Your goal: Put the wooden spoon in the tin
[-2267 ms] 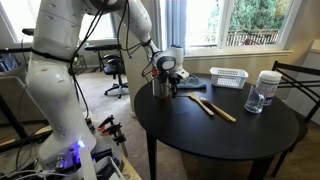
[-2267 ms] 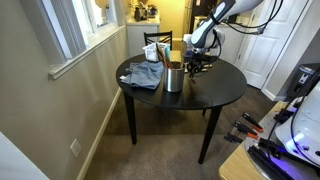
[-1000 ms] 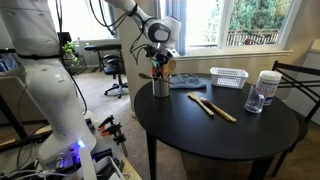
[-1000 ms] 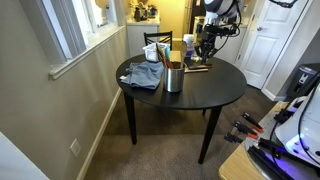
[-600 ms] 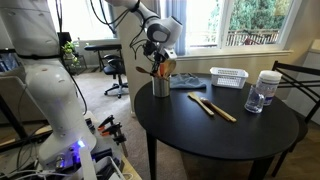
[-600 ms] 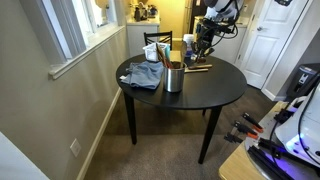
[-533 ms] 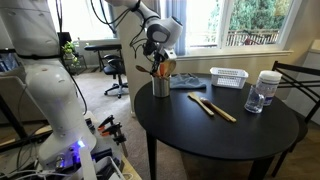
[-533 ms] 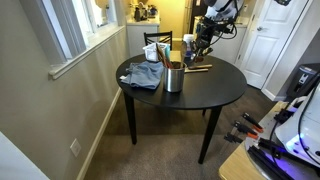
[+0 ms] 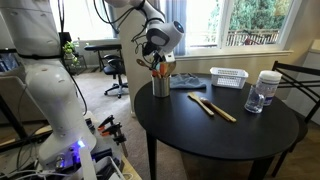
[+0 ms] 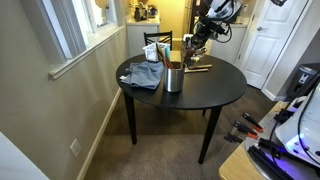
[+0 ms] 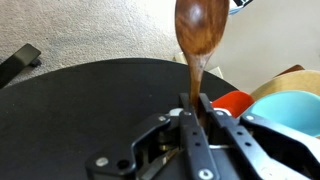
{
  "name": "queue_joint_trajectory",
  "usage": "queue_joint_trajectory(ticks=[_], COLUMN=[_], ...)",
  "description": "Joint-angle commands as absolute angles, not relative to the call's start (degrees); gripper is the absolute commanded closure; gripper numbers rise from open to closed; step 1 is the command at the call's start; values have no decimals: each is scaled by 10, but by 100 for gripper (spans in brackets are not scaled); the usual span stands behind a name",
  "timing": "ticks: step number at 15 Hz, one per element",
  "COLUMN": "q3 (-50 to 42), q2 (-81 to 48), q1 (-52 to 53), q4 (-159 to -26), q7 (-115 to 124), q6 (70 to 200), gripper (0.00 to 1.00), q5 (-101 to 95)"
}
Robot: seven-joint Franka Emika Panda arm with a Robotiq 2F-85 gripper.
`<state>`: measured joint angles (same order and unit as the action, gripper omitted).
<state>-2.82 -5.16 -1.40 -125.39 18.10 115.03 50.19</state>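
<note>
Exterior views both show the round black tabletop, with the white robot arm reaching over its edge. A crumpled blue-grey cloth lies near the window side of the tabletop. In an exterior view, a white slotted basket and a clear lidded jar stand on the far half, and two wooden utensils lie flat between them and the tin. The tin stands upright near the tabletop's rim with handles poking out. The pincer hangs just above it, pointing down. In the wrist view its jaws are clamped on the handle of the wooden spoon, bowl end away from the pincer. The spoon is held in the air beside a teal utensil head and an orange one.
</note>
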Motion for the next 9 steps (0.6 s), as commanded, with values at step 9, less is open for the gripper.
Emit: queue_joint_trajectory(ticks=[9], q3=[-28], q2=[-69], q1=[-20], q4=[-1284], q7=[120], q6=[1188], gripper=[94], q5=[671])
